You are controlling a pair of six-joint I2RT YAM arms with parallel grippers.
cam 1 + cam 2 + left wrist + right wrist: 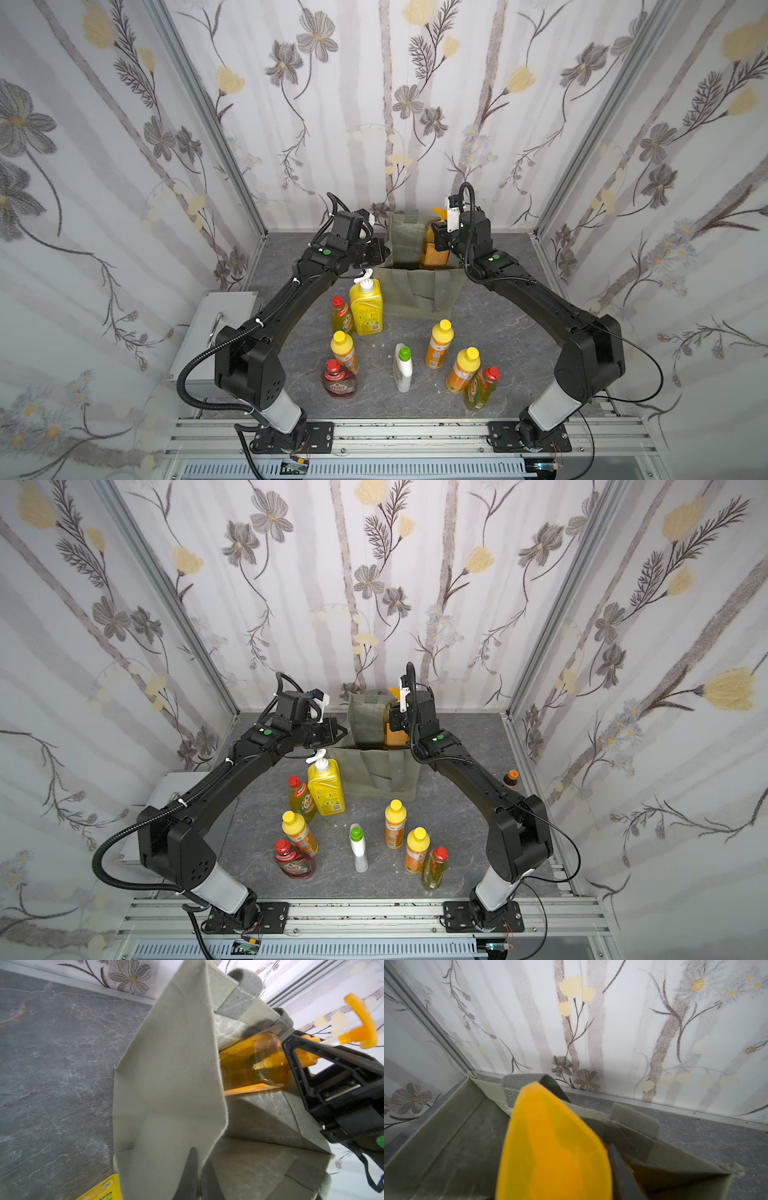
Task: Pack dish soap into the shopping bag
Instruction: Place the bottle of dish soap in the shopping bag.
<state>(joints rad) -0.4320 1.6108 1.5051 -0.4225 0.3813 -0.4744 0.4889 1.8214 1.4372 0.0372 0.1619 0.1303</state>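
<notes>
Left wrist view: my left end effector [198, 1154] is closed narrow on the side wall edge of the shopping bag [170, 1064], with the fabric pinched between its fingers. My right end effector [299, 1057] grips the neck of the orange pump bottle [245, 1064]. The bottle body sits inside the bag and its pump head is above the rim. In both top views the bag stands at the rear of the counter [498, 332]. The yellow pump bottle [365, 307] stands just beside the bag's front corner. The white green-capped bottle [402, 368] stands nearer the front, well apart from the bag.
</notes>
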